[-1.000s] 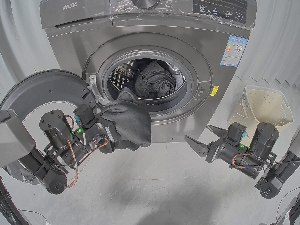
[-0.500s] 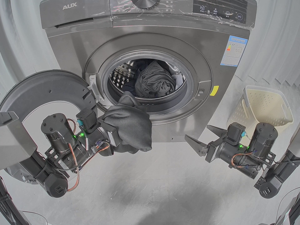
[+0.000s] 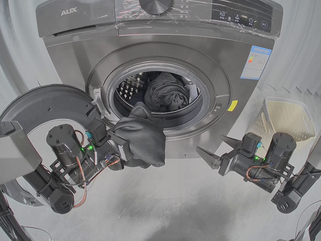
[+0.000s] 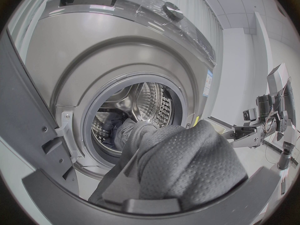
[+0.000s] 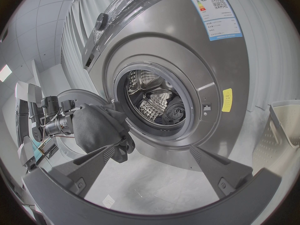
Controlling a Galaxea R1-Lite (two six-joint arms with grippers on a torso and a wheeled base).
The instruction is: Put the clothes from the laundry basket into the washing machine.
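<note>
A dark grey garment [image 3: 142, 139] hangs bunched over my left gripper [image 3: 128, 141], which is shut on it just below and left of the washing machine's round opening [image 3: 158, 94]. The cloth [image 4: 184, 163] hides the fingers, and its top edge is in front of the opening's lower rim. Inside the drum lies another dark garment [image 3: 165, 92], also seen in the right wrist view [image 5: 173, 111]. My right gripper [image 3: 214, 149] hangs open and empty to the lower right of the machine, its fingers [image 5: 215, 163] spread wide. The cream laundry basket [image 3: 287, 119] stands on the floor at the right.
The machine's round door [image 3: 43, 107] is swung open to the left, behind my left arm. Grey floor [image 3: 174, 198] spreads in front of the machine. Pale curtains [image 3: 301, 51] hang behind on both sides.
The head view has shifted closer to the machine. My left gripper has carried the garment a short way at about the same height. The right arm has moved a little.
</note>
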